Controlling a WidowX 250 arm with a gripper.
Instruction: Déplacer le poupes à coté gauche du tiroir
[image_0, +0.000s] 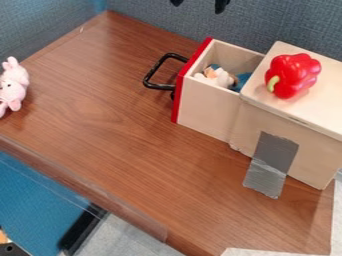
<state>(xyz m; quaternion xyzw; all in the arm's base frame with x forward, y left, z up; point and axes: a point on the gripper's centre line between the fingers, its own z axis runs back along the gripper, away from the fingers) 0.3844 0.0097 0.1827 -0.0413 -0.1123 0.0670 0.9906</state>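
Observation:
Two dark fingertips of my gripper (199, 4) hang at the top edge, apart, with nothing between them. Below and to their right, the wooden drawer (206, 107) with a red front is pulled out of its box. Inside it lies a small doll-like toy (218, 76), whitish and brown with some blue beside it, partly hidden by the drawer wall. A pink plush toy (13, 85) lies on the table at the far left edge, well away from the drawer's black handle (156, 86).
A red bell pepper (294, 75) sits on the lid of the wooden box (314, 150). Grey tape (272, 162) runs from the box side onto the brown table (127, 130). Blue-grey panels (150, 17) stand behind; the table's front edge slants across the lower left.

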